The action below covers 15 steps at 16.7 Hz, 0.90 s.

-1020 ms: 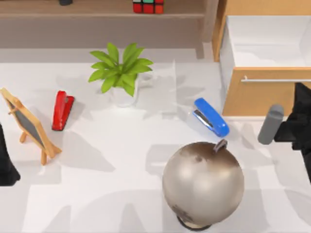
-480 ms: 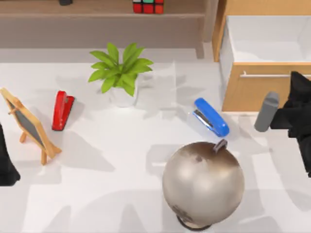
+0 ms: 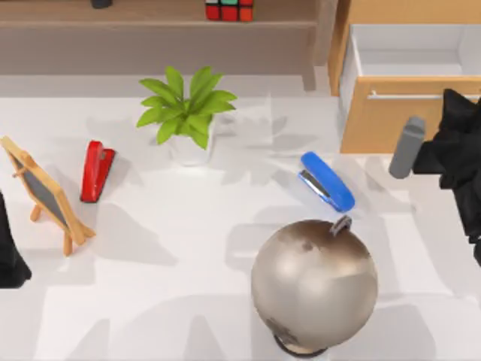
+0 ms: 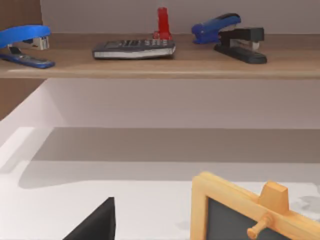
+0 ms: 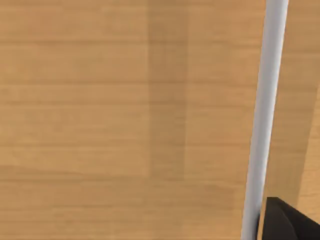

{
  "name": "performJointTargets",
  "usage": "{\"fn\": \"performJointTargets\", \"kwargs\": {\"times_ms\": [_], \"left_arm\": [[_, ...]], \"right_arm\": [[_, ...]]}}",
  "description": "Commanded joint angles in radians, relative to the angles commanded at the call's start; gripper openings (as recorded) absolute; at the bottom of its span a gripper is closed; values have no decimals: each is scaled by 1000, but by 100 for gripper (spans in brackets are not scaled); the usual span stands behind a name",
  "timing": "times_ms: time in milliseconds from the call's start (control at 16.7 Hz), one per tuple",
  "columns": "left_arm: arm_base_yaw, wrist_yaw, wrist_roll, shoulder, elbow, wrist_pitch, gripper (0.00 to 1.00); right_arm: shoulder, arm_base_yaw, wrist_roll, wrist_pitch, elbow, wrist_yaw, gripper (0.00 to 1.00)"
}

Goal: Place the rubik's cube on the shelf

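The rubik's cube (image 3: 229,9) sits on the long light-brown shelf (image 3: 150,22) at the back of the table, right of its middle and cut off by the picture's edge. No gripper is near it. My right gripper (image 3: 457,113) is at the right edge, pressed up to the front panel of the wooden drawer (image 3: 391,113). In the right wrist view that panel and its metal handle (image 5: 262,120) are very close. My left gripper (image 3: 9,259) stays parked at the left edge. The left wrist view looks at the shelf (image 4: 160,67) from the table.
A large globe (image 3: 314,284) stands front centre, with a blue stapler (image 3: 327,181) behind it. A potted plant (image 3: 188,113), a red stapler (image 3: 96,170) and a small easel chalkboard (image 3: 43,194) lie to the left. A calculator (image 4: 134,49) and staplers rest on the shelf.
The drawer front has slid toward the back, so less of the open drawer shows. My right arm has moved back with it. The left arm and the cube have not moved.
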State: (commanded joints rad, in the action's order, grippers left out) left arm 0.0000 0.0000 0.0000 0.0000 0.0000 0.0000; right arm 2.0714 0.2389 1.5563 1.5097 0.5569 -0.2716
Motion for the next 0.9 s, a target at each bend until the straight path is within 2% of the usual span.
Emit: {"fn": "performJointTargets", "kwargs": {"times_ms": [360,900], "left_arm": [[0,0,0,0,0,0,100],[0,0,0,0,0,0,100]], "right_arm": [[-7,2,4,2,23,2,0],[81,-34,4,-123,216,37,0]]}}
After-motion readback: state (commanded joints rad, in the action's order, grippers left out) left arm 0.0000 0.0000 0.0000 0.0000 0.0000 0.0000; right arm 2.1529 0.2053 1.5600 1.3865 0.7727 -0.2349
